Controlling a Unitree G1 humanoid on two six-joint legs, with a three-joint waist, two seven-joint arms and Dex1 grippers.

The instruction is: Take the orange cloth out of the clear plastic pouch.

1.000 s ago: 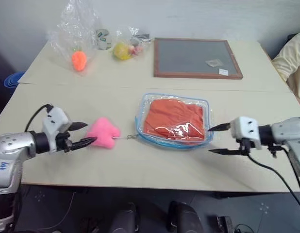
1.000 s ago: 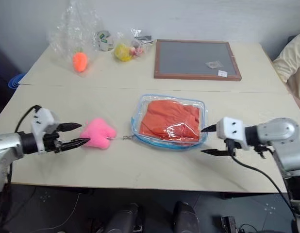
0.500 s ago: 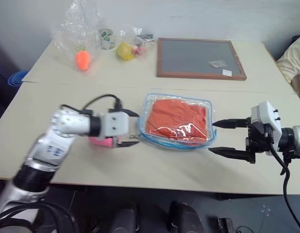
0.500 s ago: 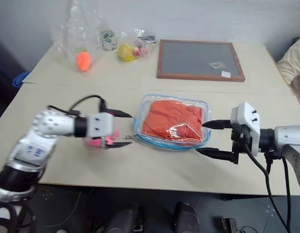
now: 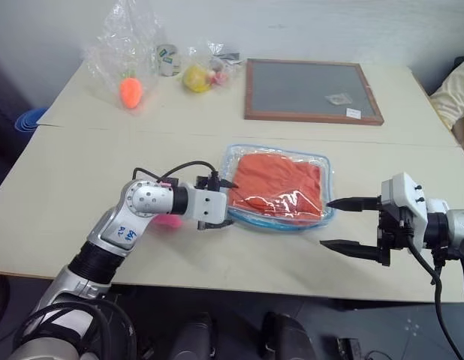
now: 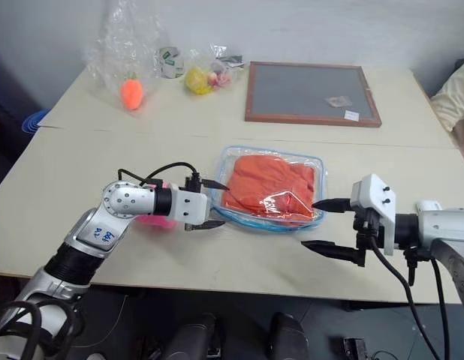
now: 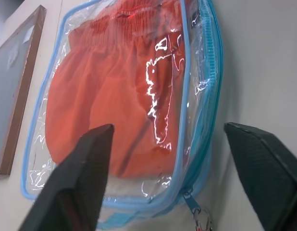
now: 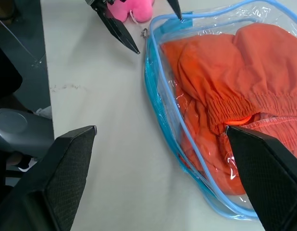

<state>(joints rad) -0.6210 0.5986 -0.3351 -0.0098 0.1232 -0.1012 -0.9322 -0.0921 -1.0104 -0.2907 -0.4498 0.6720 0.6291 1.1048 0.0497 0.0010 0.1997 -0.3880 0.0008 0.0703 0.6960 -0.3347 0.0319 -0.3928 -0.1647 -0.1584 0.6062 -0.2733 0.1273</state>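
Orange cloth inside zipped clear plastic pouch; wrist cam shows zipper pull; both claws apart.

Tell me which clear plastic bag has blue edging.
The flat pouch holding the orange cloth, between the two grippers. The crinkly bags at the table's far edge have no edging.

The pink plush, left of centre in the head views, is largely covered by the left arm. The blue object at the left edge is hidden behind the table. The small items inside the crinkly bags at upper left include an orange carrot-like toy. The cream cushion is cut off by the right edge.
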